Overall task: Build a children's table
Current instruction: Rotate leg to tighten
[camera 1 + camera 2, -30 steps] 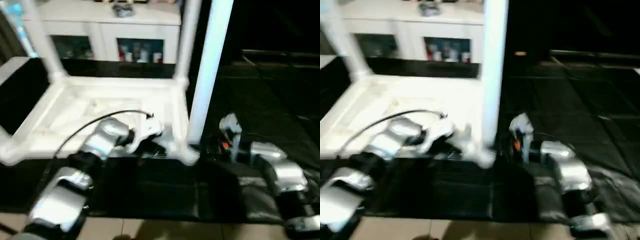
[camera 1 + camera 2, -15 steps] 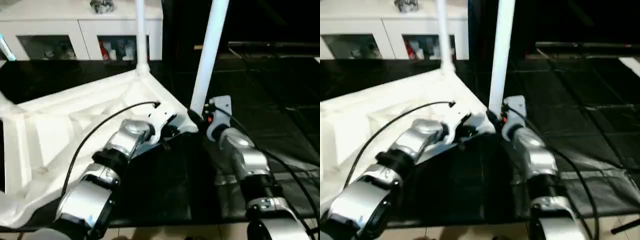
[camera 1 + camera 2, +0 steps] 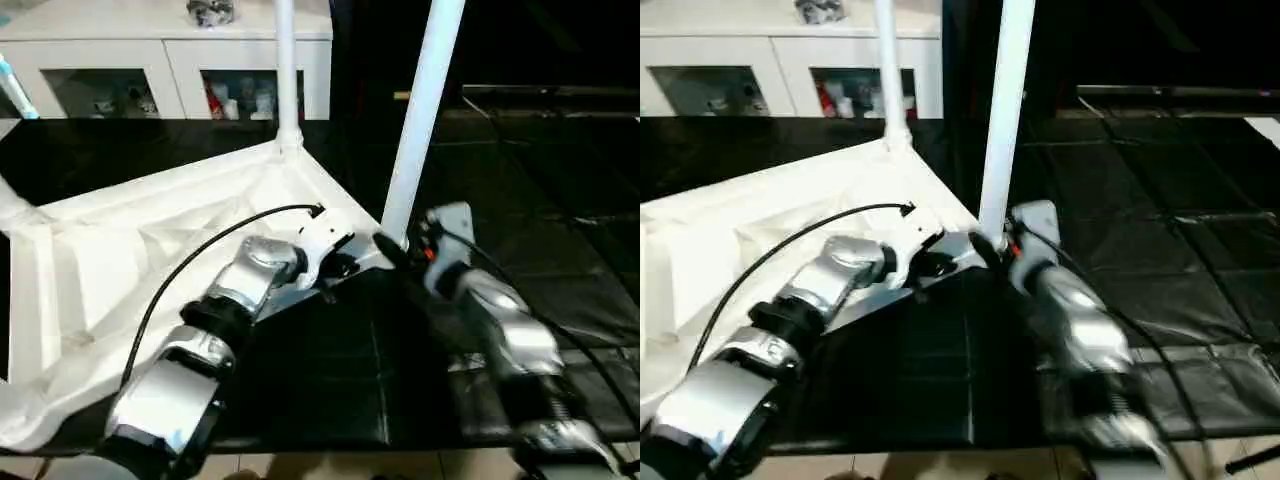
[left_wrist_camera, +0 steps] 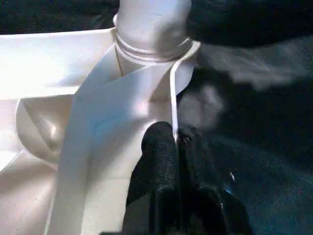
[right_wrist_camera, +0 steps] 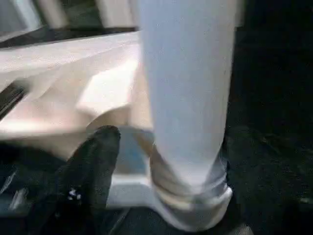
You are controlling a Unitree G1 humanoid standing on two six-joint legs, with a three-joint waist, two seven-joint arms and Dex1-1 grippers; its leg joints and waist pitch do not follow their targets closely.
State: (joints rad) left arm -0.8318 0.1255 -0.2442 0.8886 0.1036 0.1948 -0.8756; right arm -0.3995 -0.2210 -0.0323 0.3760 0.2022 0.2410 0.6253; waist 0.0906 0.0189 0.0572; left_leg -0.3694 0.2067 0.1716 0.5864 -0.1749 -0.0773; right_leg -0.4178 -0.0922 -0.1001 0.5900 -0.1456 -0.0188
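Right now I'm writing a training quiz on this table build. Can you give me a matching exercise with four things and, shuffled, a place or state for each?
Things:
1. left gripper
2. tabletop
3. nearest leg
4. cabinet

Places or states:
A. standing upright in a corner socket
B. at the back, with glass doors
C. shut on the tabletop's rim
D. lying upside down, ribs up

Pairs: 1-C, 2-D, 3-A, 4-B

Black matted floor (image 3: 560,200) carrying an upturned tabletop (image 3: 110,260)

The white tabletop lies ribbed side up on the floor's dark mats, two legs (image 3: 420,110) rising upright from its corner sockets.
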